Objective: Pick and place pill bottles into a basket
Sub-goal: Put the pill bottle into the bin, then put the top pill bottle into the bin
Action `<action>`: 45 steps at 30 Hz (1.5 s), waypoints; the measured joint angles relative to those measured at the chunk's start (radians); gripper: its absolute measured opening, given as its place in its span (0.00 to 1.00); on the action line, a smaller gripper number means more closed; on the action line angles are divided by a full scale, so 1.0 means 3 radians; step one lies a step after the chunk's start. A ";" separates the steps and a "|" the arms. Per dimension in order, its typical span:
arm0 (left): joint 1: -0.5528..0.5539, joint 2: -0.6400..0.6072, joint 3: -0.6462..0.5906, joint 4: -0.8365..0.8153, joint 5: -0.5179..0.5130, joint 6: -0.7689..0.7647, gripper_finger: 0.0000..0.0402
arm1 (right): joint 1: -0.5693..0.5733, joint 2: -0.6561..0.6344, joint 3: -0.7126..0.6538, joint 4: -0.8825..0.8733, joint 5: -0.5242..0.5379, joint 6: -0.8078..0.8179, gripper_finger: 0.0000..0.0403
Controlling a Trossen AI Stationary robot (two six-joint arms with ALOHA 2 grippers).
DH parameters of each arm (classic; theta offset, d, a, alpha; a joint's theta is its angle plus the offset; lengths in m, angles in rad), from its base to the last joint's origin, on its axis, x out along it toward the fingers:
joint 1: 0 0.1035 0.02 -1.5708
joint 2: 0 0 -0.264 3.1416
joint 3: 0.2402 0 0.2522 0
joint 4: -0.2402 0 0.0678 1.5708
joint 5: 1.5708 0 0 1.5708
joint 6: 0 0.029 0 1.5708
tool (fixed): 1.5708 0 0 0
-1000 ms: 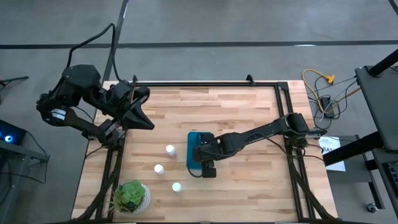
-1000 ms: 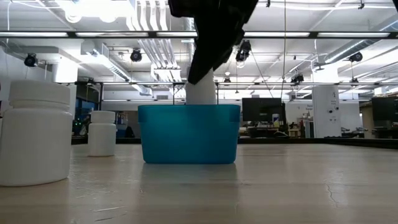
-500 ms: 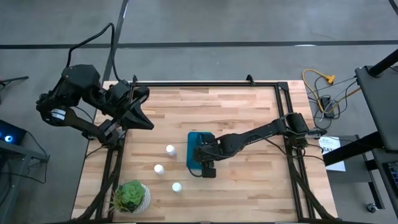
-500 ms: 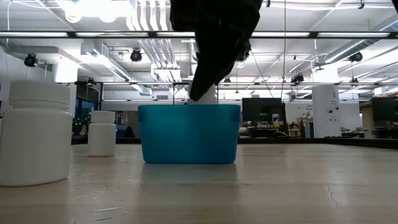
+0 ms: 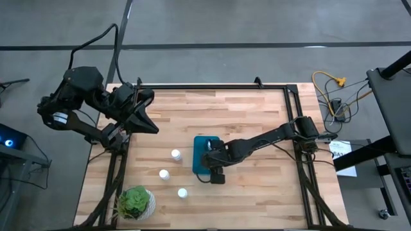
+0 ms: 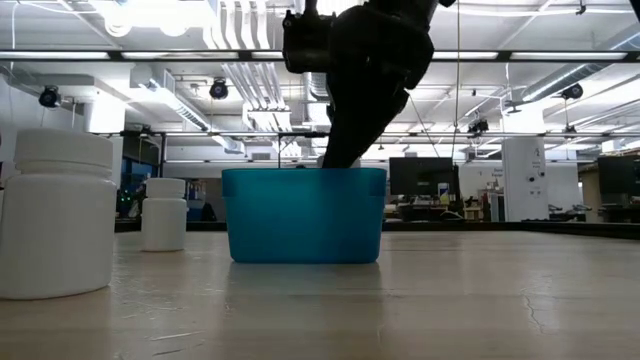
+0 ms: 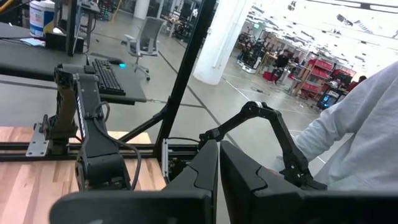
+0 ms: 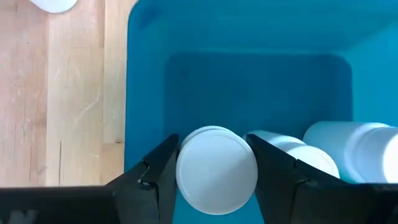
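**Right gripper holding a bottle inside the teal basket**

Left side of the high view: the left gripper point(image 5: 146, 122) rests at the upper left of the table point(image 5: 257, 122), well apart from the work. In the left wrist view its fingers point(image 7: 208, 165) lie together, with nothing between them.

Lower left of the high view: a white pot with a green plant point(image 5: 136, 203) stands at the table corner. Three pill bottles stand upright on the wood just left of the basket: one point(image 5: 176, 154) nearest it, one point(image 5: 164, 174) lower, one point(image 5: 182, 192) lowest.

Centre: the basket point(image 5: 200, 154) sits on the table with the right gripper point(image 5: 213, 160) lowered into it; in the low view the gripper point(image 6: 345, 150) dips below the rim of the basket point(image 6: 303, 215). The right wrist view shows its fingers point(image 8: 158, 168) clamped on one pill bottle point(image 8: 216, 169), cap toward the camera. Two further bottles point(image 8: 292, 155) point(image 8: 351, 149) lie beside it in the basket.

Count: six bottles, three in the basket and three on the table.
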 joint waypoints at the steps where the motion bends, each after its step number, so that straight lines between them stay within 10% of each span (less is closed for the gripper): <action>1: -0.0001 0.0000 0.0000 0.0000 0.0000 0.0000 0.00 | 0.0000 0.0001 -0.0001 -0.0003 0.0000 0.0000 0.39; 12: 0.0000 0.0007 0.0000 -0.0001 -0.0011 0.0031 0.00 | 0.0000 0.0001 -0.0001 -0.0006 0.0000 -0.0001 0.61; 35: 0.0000 -0.0004 0.0000 -0.0175 0.0154 -0.0002 0.00 | -0.0005 -0.0027 0.0637 -0.0070 0.0019 -0.0055 0.56; 45: -0.0120 -0.0166 0.0000 -0.0410 0.0496 -0.0064 0.00 | -0.0021 -0.0032 0.1139 -0.0669 0.0727 0.0267 0.56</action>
